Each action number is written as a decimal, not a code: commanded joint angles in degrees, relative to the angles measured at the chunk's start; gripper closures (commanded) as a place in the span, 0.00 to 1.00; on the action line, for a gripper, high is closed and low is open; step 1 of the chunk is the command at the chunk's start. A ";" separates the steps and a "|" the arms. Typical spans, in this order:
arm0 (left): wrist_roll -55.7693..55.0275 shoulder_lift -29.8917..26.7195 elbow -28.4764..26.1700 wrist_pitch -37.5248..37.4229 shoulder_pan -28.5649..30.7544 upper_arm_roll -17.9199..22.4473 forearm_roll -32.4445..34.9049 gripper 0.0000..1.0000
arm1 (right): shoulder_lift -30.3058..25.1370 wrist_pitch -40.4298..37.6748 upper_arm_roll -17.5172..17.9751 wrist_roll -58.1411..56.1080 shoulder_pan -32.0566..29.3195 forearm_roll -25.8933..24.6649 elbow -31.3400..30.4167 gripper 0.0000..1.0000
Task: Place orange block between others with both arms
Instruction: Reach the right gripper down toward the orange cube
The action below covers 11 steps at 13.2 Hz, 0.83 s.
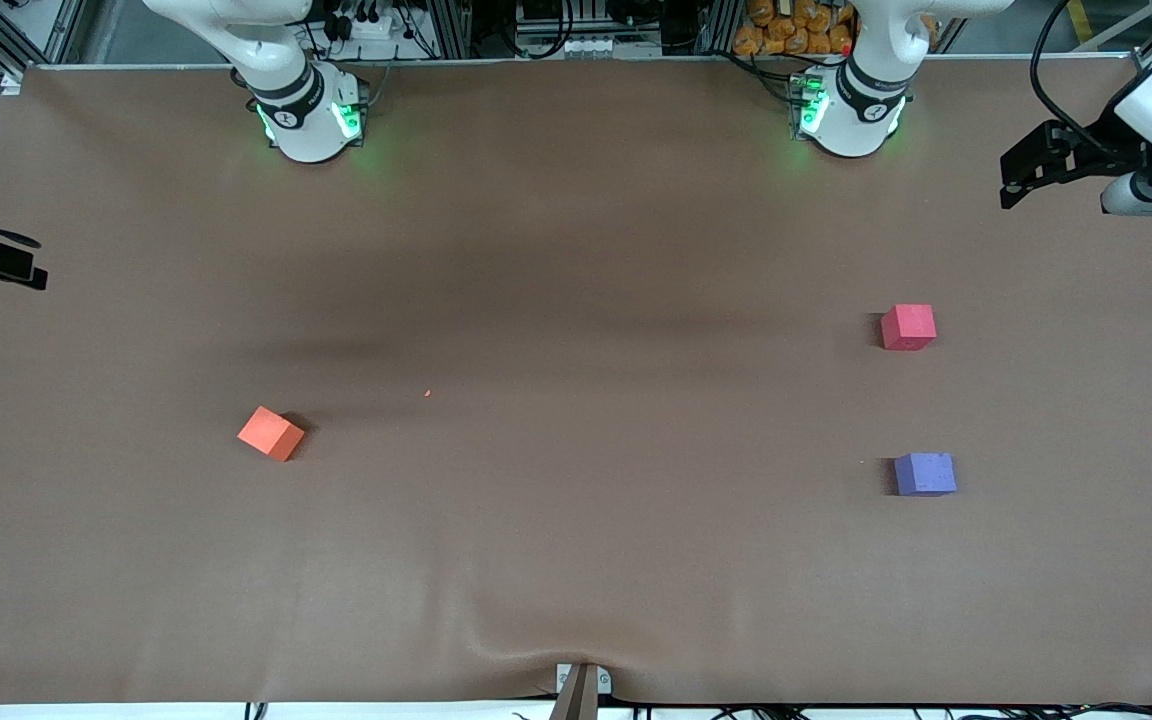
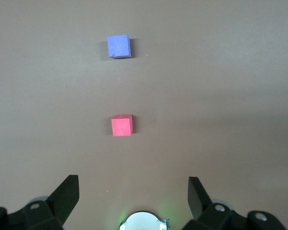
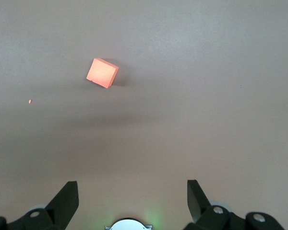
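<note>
Both pincers, left (image 2: 129, 191) and right (image 3: 129, 191), hang released at the table's (image 1: 576, 560) ends; orange block (image 1: 271, 433) sits apart from the red cube (image 1: 908, 327) and purple cube (image 1: 925, 474)

Brown table cover (image 1: 576, 560); tiny orange crumb (image 1: 427, 393).

**Colours on the brown table**

The table (image 1: 576, 250) is plain matte brown. The orange block (image 1: 271, 433) is flat orange; the pinkish-red cube (image 1: 908, 327) and purple-blue cube (image 1: 925, 474) are unpatterned. White arms (image 1: 286, 70) carry black bands and green-lit bases.
</note>
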 commanded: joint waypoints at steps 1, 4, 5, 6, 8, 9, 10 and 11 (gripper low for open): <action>0.74 -0.20 0.11 -0.17 0.31 0.01 -0.91 0.00 | -1.07 -0.71 0.52 -1.09 -0.74 -0.68 -0.03 0.00; 0.31 0.33 0.19 -0.17 0.31 0.01 -0.73 0.00 | -1.33 -0.80 0.43 -1.09 -0.74 -0.77 -0.03 0.00; 0.31 0.59 0.11 -0.17 0.13 0.01 -0.73 0.00 | -1.51 -0.80 0.43 -1.09 -0.74 -0.68 -0.03 0.00; 0.22 1.29 0.19 -0.17 -0.13 -0.08 -0.73 0.00 | -1.51 -0.80 0.43 -1.09 -0.65 -0.68 -0.03 0.00; 1.01 2.08 0.02 -0.17 -0.31 -0.17 -0.38 0.00 | -1.60 -1.23 0.52 -1.09 -0.65 -0.68 0.06 0.00; 0.92 3.04 0.11 -0.17 -0.65 -0.25 -0.20 0.00 | -1.69 -2.02 0.43 -1.09 -0.65 -0.68 0.40 0.00; 0.84 4.01 0.19 -0.17 -0.66 -0.43 -0.20 0.00 | -1.69 -3.07 0.52 -1.09 -0.65 -0.68 1.10 0.00; 0.23 4.72 0.11 -0.17 -0.66 -0.52 -0.81 0.00 | -1.60 -3.43 0.52 -1.09 -0.73 -0.68 1.46 0.00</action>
